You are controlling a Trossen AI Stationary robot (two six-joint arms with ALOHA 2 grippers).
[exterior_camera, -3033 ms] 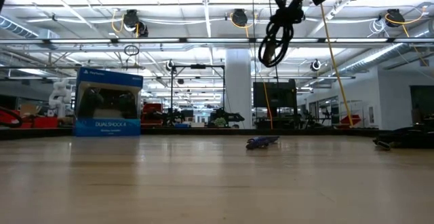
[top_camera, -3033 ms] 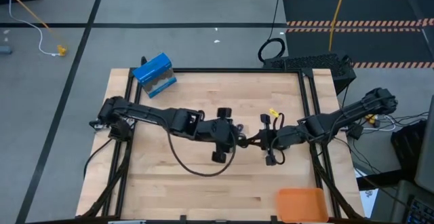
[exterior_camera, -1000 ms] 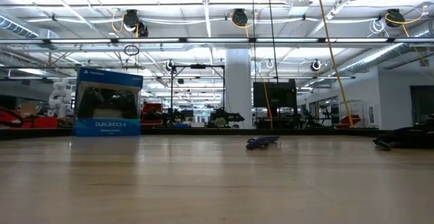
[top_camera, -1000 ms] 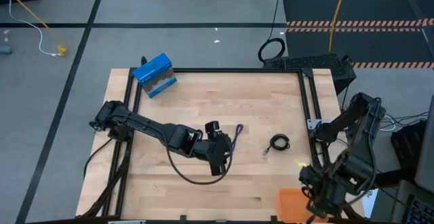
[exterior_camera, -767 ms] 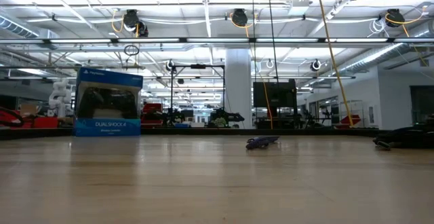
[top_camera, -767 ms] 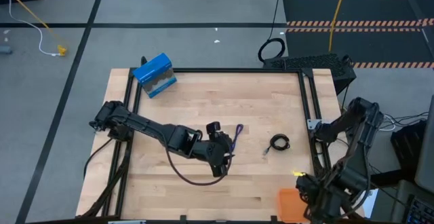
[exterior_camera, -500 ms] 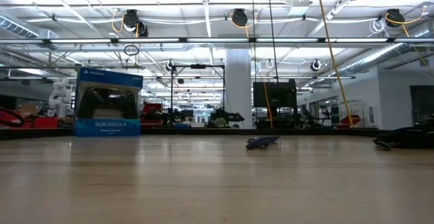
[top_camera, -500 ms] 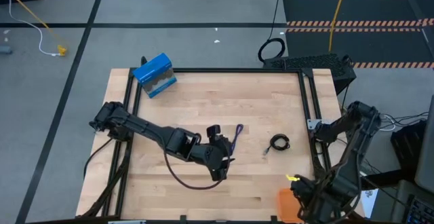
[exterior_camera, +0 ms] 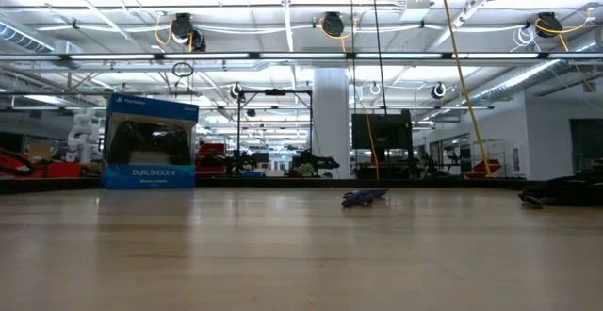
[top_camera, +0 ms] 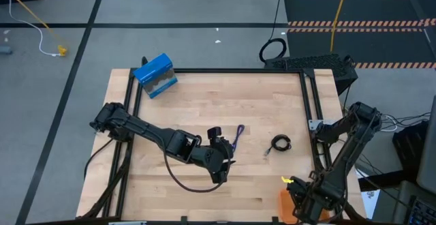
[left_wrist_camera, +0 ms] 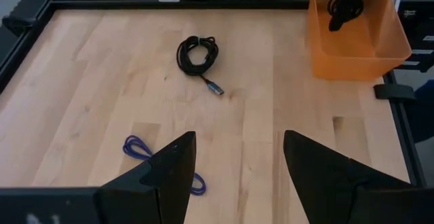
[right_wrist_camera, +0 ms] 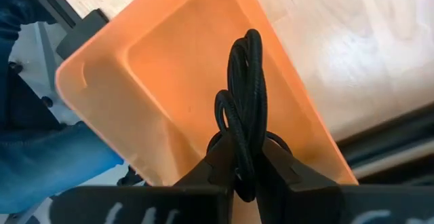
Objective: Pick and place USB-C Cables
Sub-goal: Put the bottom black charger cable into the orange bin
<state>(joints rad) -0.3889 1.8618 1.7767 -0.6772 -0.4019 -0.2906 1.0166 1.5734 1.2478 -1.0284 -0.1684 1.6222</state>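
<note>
High view: your right gripper sits over the orange bin at the table's near right corner. Fingers aren't readable from here. Your left gripper hangs over mid-table, a bit toward the near edge. The purple-blue cable lies just beside it toward the right. One black coil lies on the wood further right, well apart from the bin. A blue box sits at the far left corner.

Low view: neither gripper shows. You get the purple-blue cable flat on the table near centre, and the blue box upright at the far edge. Something dark lies at the right edge, too small to tell.

Left wrist view: left fingers are spread wide with nothing between them. Purple-blue cable is on the wood close to one finger, not touching. Black coil lies beyond it, one plug end trailing out. Orange bin is at the corner, with the right gripper's cable hanging into it.

Right wrist view: right fingers are clamped on the second black coil, which hangs bunched above the orange bin. Can't tell whether it touches the bin floor.
</note>
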